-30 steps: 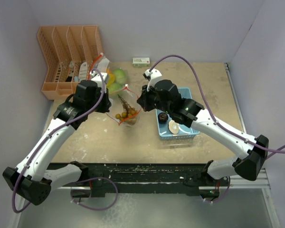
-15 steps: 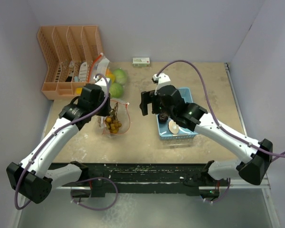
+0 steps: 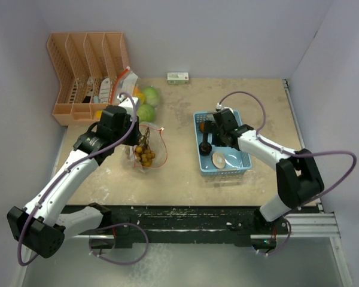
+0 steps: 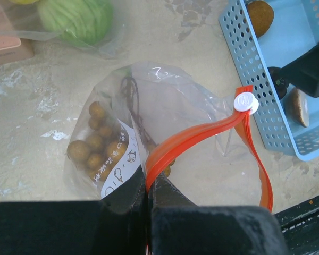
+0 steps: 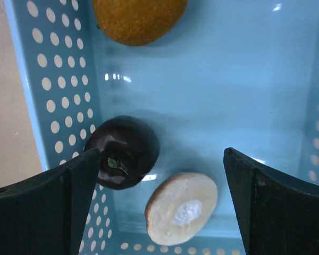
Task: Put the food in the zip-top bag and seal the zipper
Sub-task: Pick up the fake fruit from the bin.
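Your left gripper [image 4: 148, 185] is closed on the mouth edge of the bag [image 4: 186, 101]. It pinches the orange zipper [image 4: 202, 132] together with the plastic. The bag lies on the table [image 3: 179, 164], and the brown balls [image 4: 93, 146] are inside it. The zipper loop stands open on the side toward the tray [image 3: 226, 173], with the white slider [image 4: 245, 102] at its bend. Between bag and tray you have a strip of bare table.

Your right gripper [image 5: 160, 159] hangs inside the tray with the jaws spread wide, and it grips nothing. Below it, the dark lump [image 5: 122, 159] lies against the perforated side wall, with the beige slice [image 5: 182, 207] just beside it, near the end wall. One finger [image 5: 42, 212] stands over that side wall, so room is tight there. The other side of the tray floor is free. An orange fruit [image 5: 138, 18] lies further along. A green piece [image 3: 146, 112] lies beyond the bag.
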Available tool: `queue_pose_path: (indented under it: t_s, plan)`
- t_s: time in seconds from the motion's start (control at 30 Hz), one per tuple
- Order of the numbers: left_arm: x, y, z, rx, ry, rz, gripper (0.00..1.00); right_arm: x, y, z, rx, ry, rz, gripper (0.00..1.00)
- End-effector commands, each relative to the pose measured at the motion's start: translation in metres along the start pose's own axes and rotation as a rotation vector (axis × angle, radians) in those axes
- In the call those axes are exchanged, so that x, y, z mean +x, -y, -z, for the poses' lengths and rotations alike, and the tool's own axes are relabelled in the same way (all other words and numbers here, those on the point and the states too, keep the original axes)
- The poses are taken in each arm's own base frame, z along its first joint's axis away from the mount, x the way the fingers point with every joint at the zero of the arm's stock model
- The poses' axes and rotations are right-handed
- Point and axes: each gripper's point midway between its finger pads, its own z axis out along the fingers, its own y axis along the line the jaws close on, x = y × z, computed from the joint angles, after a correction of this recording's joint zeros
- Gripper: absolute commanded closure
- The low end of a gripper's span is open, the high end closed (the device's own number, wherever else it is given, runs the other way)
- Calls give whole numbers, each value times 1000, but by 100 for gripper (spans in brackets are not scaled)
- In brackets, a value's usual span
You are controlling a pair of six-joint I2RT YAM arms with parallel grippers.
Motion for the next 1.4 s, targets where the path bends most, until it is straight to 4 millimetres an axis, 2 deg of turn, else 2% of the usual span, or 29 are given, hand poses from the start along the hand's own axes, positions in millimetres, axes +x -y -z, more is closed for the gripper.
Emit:
queue_pose_path:
  t_s: [0.0,0.17,0.3,0.4,0.53,0.57,0.77,0.83,0.97,1.0,1.07,1.17,1.23,1.3,1.37]
  plan:
    - [-14,6,6,35,67,-12,100,-8,-35,-12,-155,5,-21,0]
    - [-13,6,6,33,69,-14,100,2,-33,-29,-129,-26,-7,1]
    - [-14,6,7,35,70,-13,100,10,-35,-36,-142,-53,-5,8]
    - [-14,6,6,34,67,-12,100,18,-28,-41,-113,-68,-9,11]
    - [-14,7,6,37,66,-8,100,16,-26,-38,-103,-56,-11,23]
    - [-14,7,6,39,65,-7,100,26,-21,-38,-93,-76,-8,25]
    - [-12,9,6,48,63,1,100,38,-3,-36,-22,-78,-4,23]
    - [-11,9,5,49,61,2,100,41,-1,-36,-18,-81,-9,22]
    - [-9,10,5,55,60,7,100,38,-4,-35,-27,-69,-19,27]
    - [-9,10,5,55,59,8,100,36,-5,-33,-34,-64,-21,32]
    - [-8,10,4,55,59,8,100,30,-8,-29,-49,-46,-26,48]
    - [-7,9,3,53,57,10,100,17,-9,-15,-54,-8,-31,61]
    - [-7,9,2,52,55,9,100,3,-10,-1,-69,39,-14,62]
    - [-7,9,2,52,55,10,100,-14,-28,23,-169,95,-13,61]
    - [-8,9,2,52,57,8,100,-29,-54,51,-290,154,10,61]
